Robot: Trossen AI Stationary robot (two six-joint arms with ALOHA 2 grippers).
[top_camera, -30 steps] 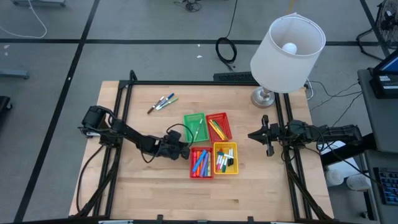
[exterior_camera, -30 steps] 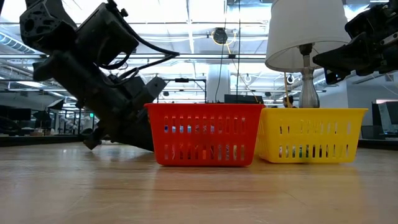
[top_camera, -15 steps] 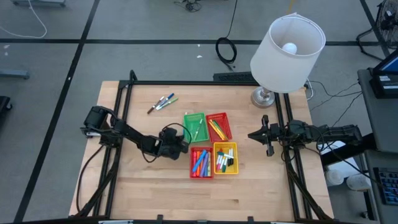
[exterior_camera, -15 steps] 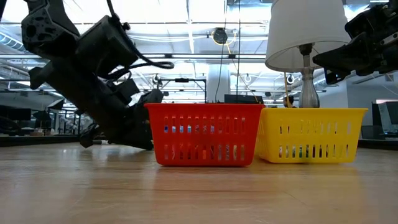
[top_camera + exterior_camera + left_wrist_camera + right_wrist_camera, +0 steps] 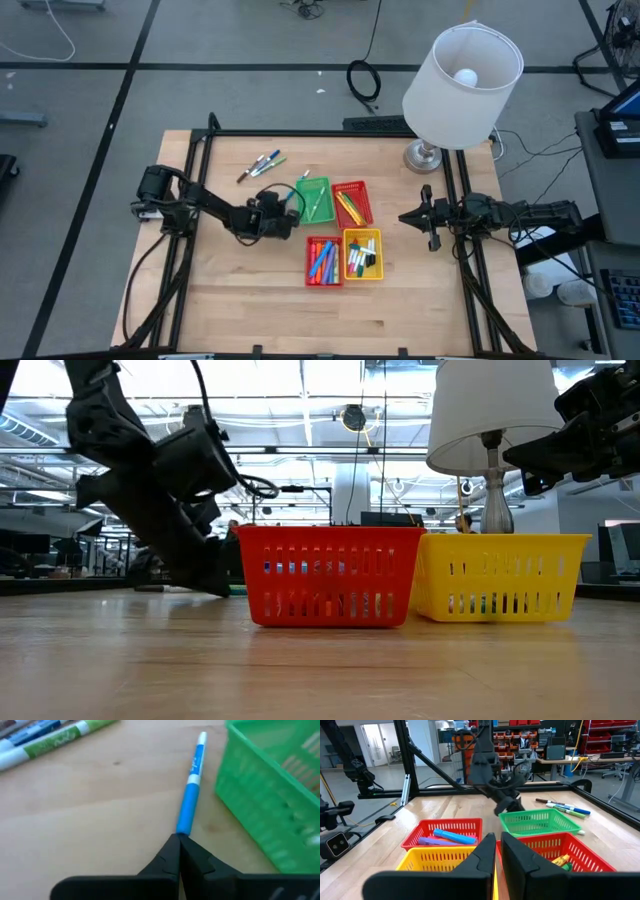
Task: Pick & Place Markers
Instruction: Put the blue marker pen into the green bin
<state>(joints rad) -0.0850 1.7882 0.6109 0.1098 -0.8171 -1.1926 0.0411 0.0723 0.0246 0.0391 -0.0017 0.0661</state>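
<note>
Left wrist: blue marker [image 5: 192,795] (white-tipped)

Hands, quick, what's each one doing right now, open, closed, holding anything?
Left hand: closed, tips at the end of a blue marker on the table beside the green basket; a grip cannot be told.
Right hand: closed, holding nothing.
</note>
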